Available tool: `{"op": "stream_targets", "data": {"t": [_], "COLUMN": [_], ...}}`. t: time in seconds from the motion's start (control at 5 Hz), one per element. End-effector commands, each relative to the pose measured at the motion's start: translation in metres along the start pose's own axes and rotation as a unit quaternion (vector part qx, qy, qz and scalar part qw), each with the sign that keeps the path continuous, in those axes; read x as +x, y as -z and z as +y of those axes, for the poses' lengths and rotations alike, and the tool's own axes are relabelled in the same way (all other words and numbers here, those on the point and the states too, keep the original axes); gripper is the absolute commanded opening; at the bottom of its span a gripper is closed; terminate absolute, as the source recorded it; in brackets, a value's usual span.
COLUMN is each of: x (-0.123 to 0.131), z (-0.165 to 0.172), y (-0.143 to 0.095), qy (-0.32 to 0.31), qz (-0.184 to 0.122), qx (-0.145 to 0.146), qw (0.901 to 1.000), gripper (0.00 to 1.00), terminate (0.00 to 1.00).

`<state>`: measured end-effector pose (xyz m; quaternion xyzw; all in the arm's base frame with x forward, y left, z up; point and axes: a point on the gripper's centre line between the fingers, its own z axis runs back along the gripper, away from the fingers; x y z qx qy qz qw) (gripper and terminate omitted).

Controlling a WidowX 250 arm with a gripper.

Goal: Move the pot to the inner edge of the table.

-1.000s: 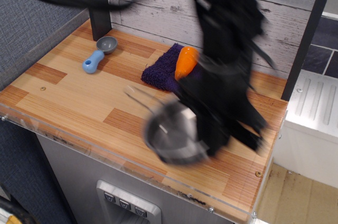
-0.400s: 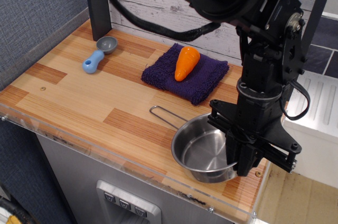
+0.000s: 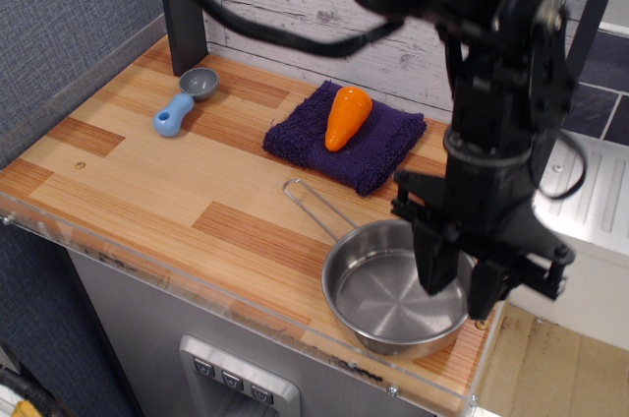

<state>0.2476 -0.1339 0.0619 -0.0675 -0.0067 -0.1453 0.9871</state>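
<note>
**Ana:** Observation.image looks down on the table (image 3: 128, 181), its top made of wooden planks in pale and reddish stripes, with a clear acrylic strip running along the near edge and a grey metal base below. What sits at the near right?

**Ben:** The pot (image 3: 393, 289). It is a shallow round pan of shiny steel with a bright, smooth inside. A thin wire loop handle reaches out from it to the far left, lying low over the wood. The pan rests flat, close to the acrylic strip and near the right corner.

**Ana:** And the arm?

**Ben:** Black and bulky, it comes down from the top right, nearly upright, with cables trailing off to the left. The gripper (image 3: 462, 289) points straight down over the right side of the pot. Its two dark fingers stand apart, one inside the bowl and one around the right rim; I cannot tell whether either touches the metal.

**Ana:** Anything farther back?

**Ben:** A purple towel (image 3: 393, 147), nubbly and soft, lies near the whitewashed plank wall with a smooth orange carrot (image 3: 346, 117) on top. Well to the far left lies a small scoop (image 3: 185, 100), grey bowl, blue handle.
</note>
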Motion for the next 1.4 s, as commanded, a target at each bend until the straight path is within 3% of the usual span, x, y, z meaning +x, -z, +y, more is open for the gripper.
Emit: {"op": "stream_targets", "data": {"t": [0.0, 0.2, 0.4, 1.0, 1.2], "x": [-0.015, -0.023, -0.023, -0.018, -0.018], "z": [0.041, 0.084, 0.112, 0.131, 0.131], "y": [-0.099, -0.11, -0.107, -0.112, -0.112], "qy": [-0.052, -0.072, -0.058, -0.014, -0.014], "qz": [-0.128, -0.129, -0.111, -0.075, -0.075], "qx": [0.008, 0.012, 0.016, 0.011, 0.011], "qw": [0.9903, 0.9889, 0.9919, 0.997, 0.997], "gripper": [1.0, 1.0, 1.0, 1.0, 1.0], "terminate": [0.0, 0.0, 0.0, 0.0, 1.0]}}
